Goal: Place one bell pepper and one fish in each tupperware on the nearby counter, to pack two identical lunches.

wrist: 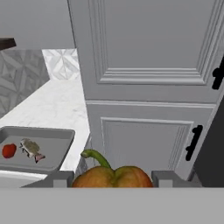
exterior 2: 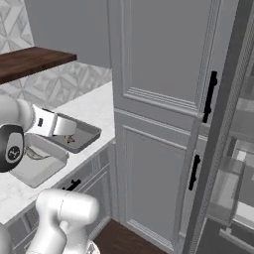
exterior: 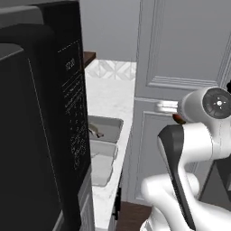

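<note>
In the hand view my gripper (wrist: 113, 180) is shut on a bell pepper (wrist: 109, 176), orange-red with a curved green stem, held between the two fingertips (wrist: 57, 179). It hangs in front of the tall grey door, to the right of the counter (wrist: 52, 105). The same pepper shows as a dark red spot (exterior: 179, 118) beside my white hand. Two grey tupperware lie on the counter. The far one (wrist: 61, 133) holds a bright red bell pepper (wrist: 8, 150) and a tan fish (wrist: 31, 148). The near one (exterior: 103, 169) holds a dim shape I cannot make out.
A tall grey panelled door (wrist: 148, 65) with black handles (wrist: 192, 142) stands right of the counter's end. A black microwave (exterior: 40, 117) takes up the left of the left base view. A brown shelf (exterior 2: 30, 62) hangs over the counter. Grey cabinets (exterior 2: 94, 173) sit below.
</note>
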Motion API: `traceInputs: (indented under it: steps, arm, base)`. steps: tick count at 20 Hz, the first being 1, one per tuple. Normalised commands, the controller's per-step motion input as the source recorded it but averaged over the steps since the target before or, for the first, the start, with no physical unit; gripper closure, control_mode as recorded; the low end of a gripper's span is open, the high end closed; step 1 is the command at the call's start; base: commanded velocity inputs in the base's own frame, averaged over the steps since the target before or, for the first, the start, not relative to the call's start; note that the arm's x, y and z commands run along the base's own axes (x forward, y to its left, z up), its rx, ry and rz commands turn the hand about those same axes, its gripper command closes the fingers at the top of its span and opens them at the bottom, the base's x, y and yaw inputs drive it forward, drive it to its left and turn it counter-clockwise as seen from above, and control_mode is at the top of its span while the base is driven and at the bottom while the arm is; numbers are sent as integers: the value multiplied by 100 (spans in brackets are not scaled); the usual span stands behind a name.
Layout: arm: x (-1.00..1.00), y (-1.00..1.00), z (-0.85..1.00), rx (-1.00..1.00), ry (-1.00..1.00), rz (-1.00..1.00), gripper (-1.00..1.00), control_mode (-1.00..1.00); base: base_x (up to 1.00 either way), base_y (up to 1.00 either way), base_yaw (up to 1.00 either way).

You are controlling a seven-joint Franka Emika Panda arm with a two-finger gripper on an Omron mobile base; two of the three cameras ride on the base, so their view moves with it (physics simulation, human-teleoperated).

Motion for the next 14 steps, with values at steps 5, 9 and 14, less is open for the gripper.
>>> traceInputs:
  steps: [5,9,14]
  arm:
    - [0,0,0,0,0,0,100,100]
    - [0,0,0,0,0,0,100,100]
    - [0,0,0,0,0,0,100,100]
  base:
    - [81,-2,26]
    - [82,0,30]
    - [98,0,31]
